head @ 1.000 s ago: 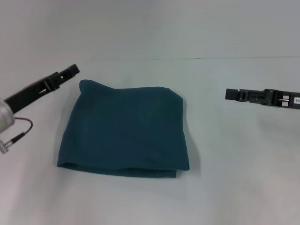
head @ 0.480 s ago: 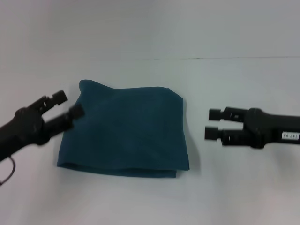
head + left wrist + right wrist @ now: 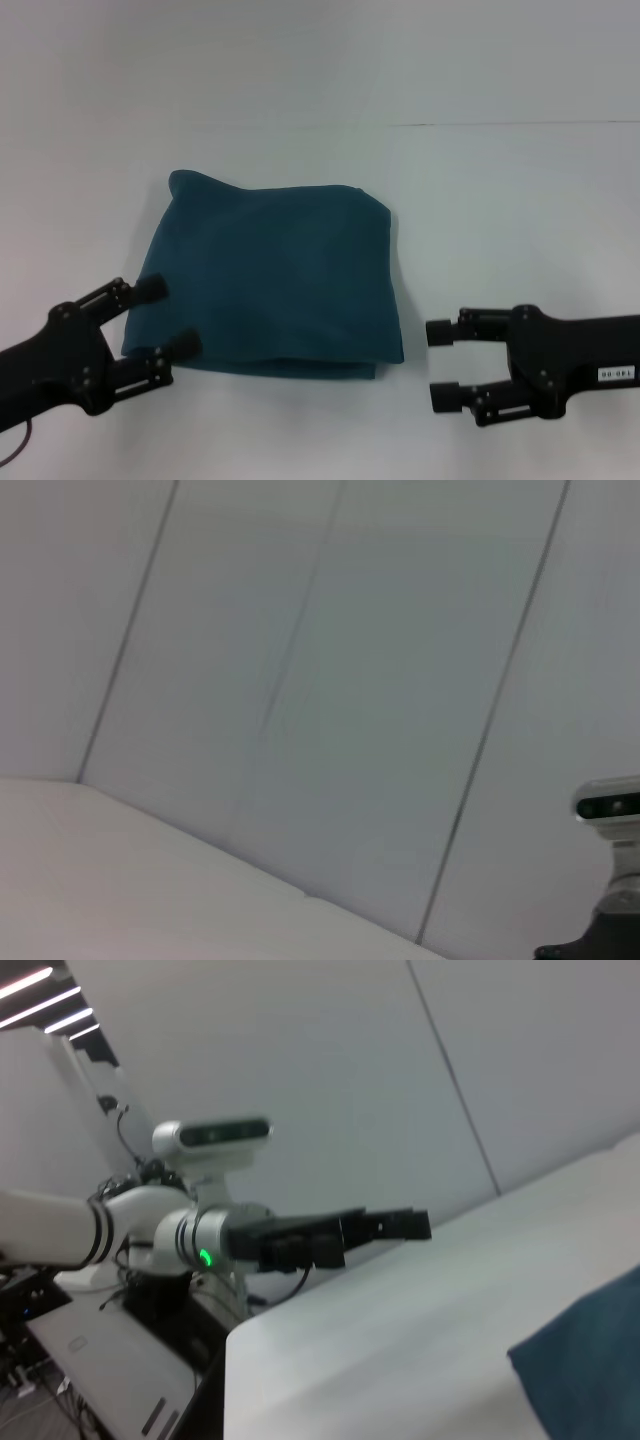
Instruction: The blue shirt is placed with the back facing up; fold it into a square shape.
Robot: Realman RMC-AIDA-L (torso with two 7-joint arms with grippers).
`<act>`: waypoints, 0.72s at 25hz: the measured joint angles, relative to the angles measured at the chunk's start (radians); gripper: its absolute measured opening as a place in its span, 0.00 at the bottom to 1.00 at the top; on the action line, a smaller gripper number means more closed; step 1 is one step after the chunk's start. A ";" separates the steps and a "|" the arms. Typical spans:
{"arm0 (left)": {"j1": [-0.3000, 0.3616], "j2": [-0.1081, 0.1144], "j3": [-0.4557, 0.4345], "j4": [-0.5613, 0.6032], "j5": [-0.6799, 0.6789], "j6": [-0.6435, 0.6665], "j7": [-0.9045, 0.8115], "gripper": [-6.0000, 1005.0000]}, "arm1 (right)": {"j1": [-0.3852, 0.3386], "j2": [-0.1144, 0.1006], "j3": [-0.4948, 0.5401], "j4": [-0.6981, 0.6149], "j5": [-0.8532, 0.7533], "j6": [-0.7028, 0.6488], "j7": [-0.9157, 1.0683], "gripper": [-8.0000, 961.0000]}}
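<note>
The table (image 3: 520, 200) bears the shirt (image 3: 270, 275), folded into a rough square and lying left of centre. The left gripper (image 3: 172, 315) sits at the shirt's near left corner with its fingers spread, one fingertip over the left edge and one at the near edge. The right gripper (image 3: 442, 363) hovers just right of the near right corner, clear of the cloth, jaws apart and empty.

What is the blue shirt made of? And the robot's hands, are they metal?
The blue shirt looks like soft matte cloth: it lies folded in limp layers with rounded edges and faint creases. The left gripper and right gripper look like hard matte black plastic or coated metal, with blocky straight-edged fingers; which of the two can't be told. The table looks smooth and white.
</note>
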 joint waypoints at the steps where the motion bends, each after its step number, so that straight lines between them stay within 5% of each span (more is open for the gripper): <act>1: -0.002 0.000 0.001 0.000 0.005 0.006 -0.001 0.87 | -0.004 0.000 -0.010 0.000 -0.001 0.001 0.001 0.92; 18: -0.041 0.008 0.014 0.024 0.118 0.039 -0.077 0.87 | -0.018 0.000 -0.019 0.002 -0.024 0.041 -0.005 0.92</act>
